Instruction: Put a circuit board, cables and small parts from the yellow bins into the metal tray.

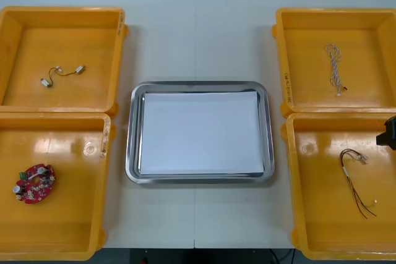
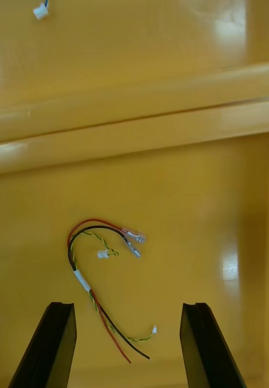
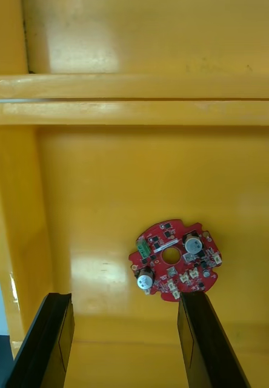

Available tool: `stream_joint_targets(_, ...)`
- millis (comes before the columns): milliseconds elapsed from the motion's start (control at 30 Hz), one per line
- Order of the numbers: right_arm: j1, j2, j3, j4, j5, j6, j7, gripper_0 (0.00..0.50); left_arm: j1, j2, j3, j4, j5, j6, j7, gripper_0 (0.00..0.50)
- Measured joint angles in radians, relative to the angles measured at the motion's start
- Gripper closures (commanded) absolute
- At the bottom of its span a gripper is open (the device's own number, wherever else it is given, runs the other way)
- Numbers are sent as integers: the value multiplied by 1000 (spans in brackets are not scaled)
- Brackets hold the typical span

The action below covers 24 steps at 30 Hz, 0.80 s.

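the right jaws stand spread above the bin (image 1: 322,221) at the surface's near right corner, with the red and yellow cable (image 2: 101,276) lying on its floor between them. the left jaws, also spread, hang over the near left bin (image 1: 71,153), whose round red board (image 3: 175,260) lies near its middle. the tray (image 1: 133,134), white inside, sits mid-surface.

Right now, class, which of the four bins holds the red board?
The near left bin: the board lies there, in front of the open left gripper. The other three hold cables.
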Motion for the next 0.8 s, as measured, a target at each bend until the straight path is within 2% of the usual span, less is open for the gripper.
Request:
stream_joint_targets(233, 90, 0, 8, -30, -21, -98, 0, 0, 2, -9, 8, 0, -10, 0, 22, 0)
stream_joint_targets(400, 147, 0, 32, -50, -36, -155, 0, 0, 2, -43, 8, 0, -66, 0, 77, 0)
stream_joint_targets(800, 204, 0, 122, -50, -47, -247, 0, 0, 2, -122, 8, 39, -113, 0, 94, 0)
